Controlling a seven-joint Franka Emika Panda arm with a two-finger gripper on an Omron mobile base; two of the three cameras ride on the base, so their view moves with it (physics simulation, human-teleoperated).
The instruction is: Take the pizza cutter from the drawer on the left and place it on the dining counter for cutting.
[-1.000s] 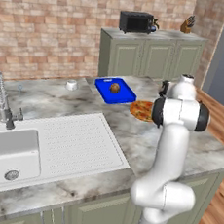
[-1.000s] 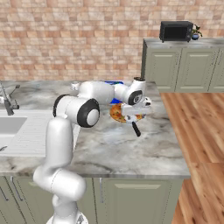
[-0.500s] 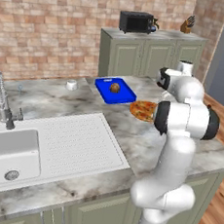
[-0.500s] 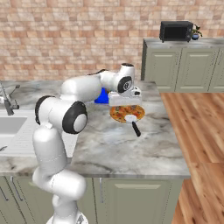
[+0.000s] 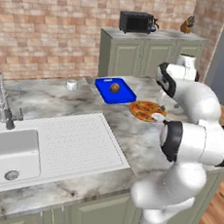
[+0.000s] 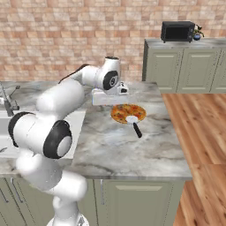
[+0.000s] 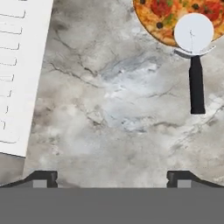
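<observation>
The pizza cutter (image 7: pixel 195 65) lies flat on the dining counter (image 7: pixel 109 109), its pale wheel resting on the edge of a pizza (image 7: pixel 170 17) and its black handle pointing away from it. In the right base view the pizza cutter (image 6: pixel 134 124) sits just right of my gripper (image 6: pixel 108 99), which hovers over the dining counter (image 6: pixel 128 150). My gripper (image 7: pixel 112 178) is open, its tips far apart with only bare marble between them. The cutter's wheel (image 5: pixel 157 117) shows beside my arm in the left base view. The drawer is out of view.
A blue tray (image 5: pixel 115 91) with a small brown item sits behind the pizza (image 5: pixel 146 110). The white sink (image 5: pixel 6 154) and ribbed drainboard (image 5: pixel 76 144) take up the left. A small white cup (image 5: pixel 71 85) stands near the wall. A microwave (image 5: pixel 136 22) tops the far cabinet.
My hand has swung away from above the pizza cutter, leftward in the right base view. The cutter stays lying by the pizza, and the jaws have stayed open.
</observation>
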